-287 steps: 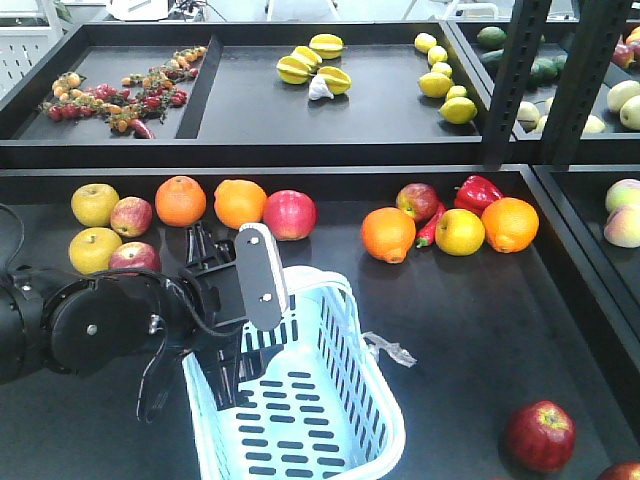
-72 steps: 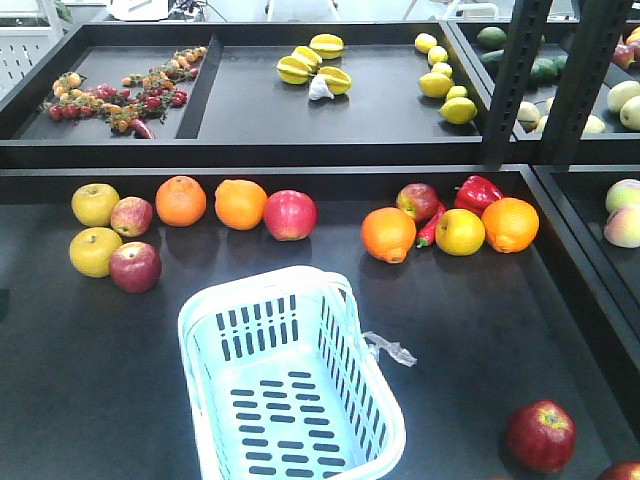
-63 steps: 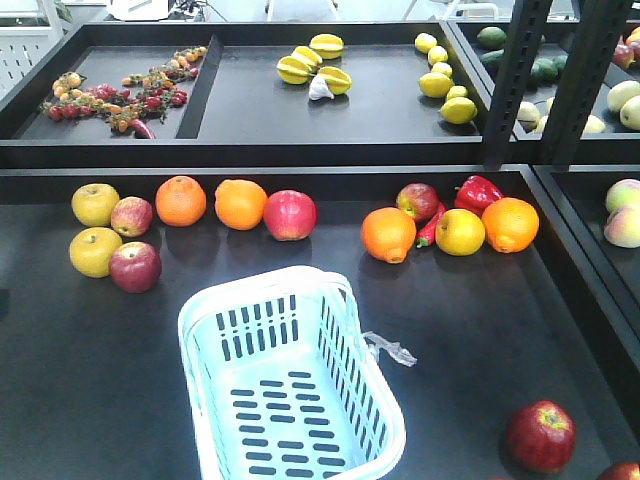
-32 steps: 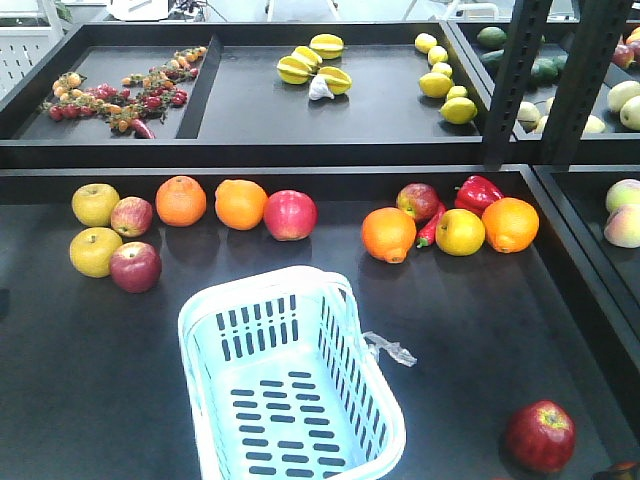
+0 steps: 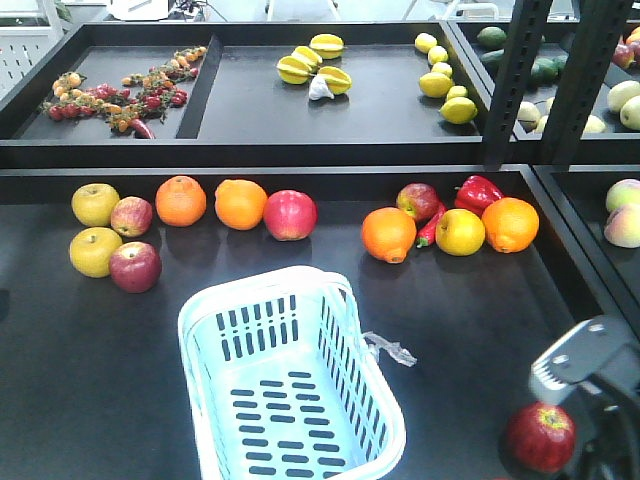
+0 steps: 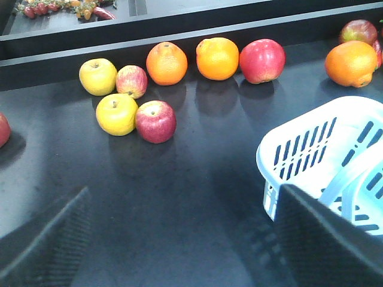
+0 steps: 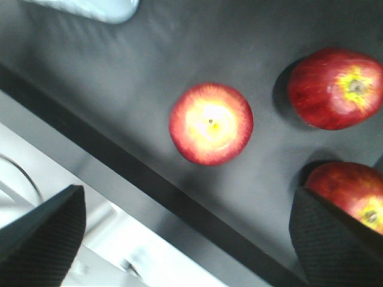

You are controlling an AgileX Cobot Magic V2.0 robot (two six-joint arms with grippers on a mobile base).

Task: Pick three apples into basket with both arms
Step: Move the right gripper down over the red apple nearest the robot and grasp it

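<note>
Right wrist view shows the right gripper (image 7: 187,191) with its fingers spread wide and holding nothing, hanging over three dark red apples (image 7: 210,124) near the front edge of the black tabletop (image 7: 179,48). Seen from the front, one of the apples (image 5: 540,436) lies right of the pale blue basket (image 5: 262,287), apart from it. Beside the basket, the left gripper (image 6: 184,188) is likewise spread wide above the tabletop
</note>
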